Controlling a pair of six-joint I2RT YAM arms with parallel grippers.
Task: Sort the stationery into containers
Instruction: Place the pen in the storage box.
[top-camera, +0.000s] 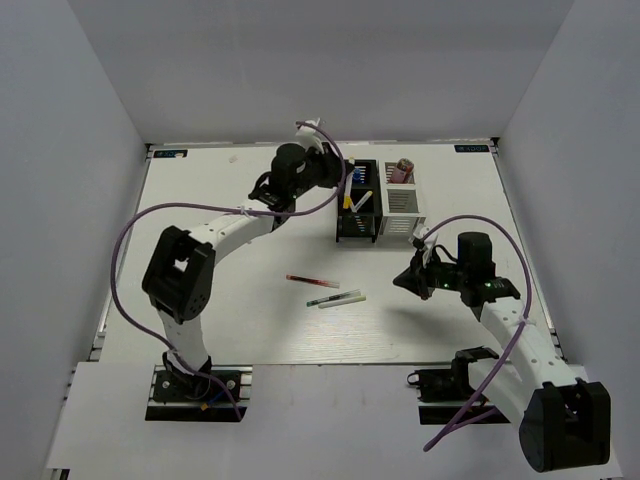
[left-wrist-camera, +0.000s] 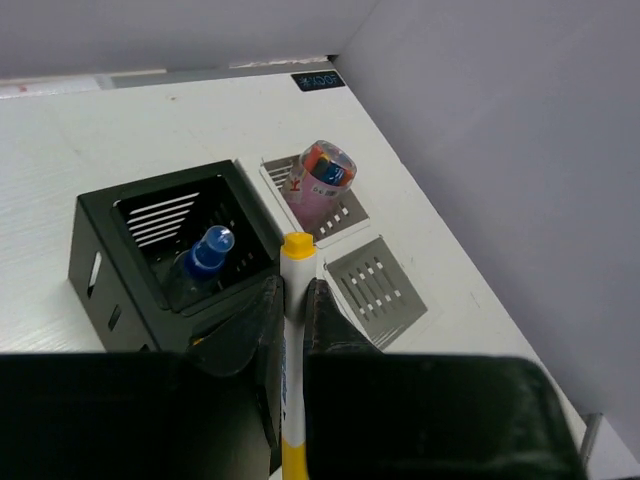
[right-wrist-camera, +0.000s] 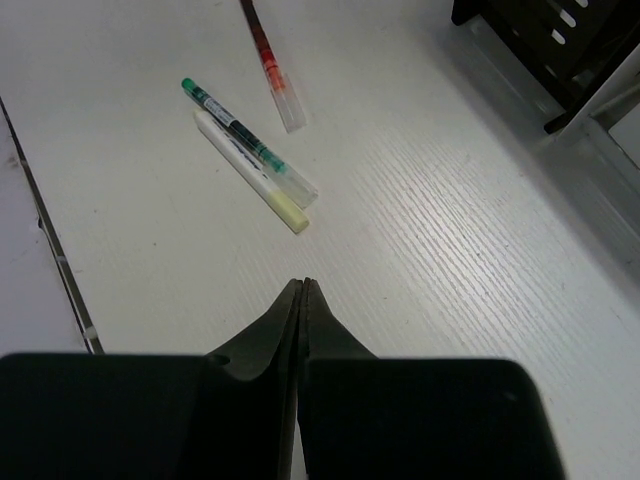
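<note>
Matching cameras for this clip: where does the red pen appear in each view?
Top external: red pen near picture centre, below-left of the black organiser.
Left wrist: not in it.
Right wrist: red pen at the top edge, left of centre.
Shared landmark: the black organiser, seen in all three views.

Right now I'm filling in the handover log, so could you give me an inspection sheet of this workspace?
Surface: white table, woodgrain finish.
Job's things: red pen, green-and-white pen and yellow-tipped white pen lie loose; blue-capped bottle in black organiser; pink cylinder in white organiser.
Clutter: nothing seen.
Hands: left hand shut on a yellow-capped pen near the organisers; right hand shut, holding nothing.
Cables: purple cables loop on both sides.
Surroundings: plain grey walls on three sides.
</note>
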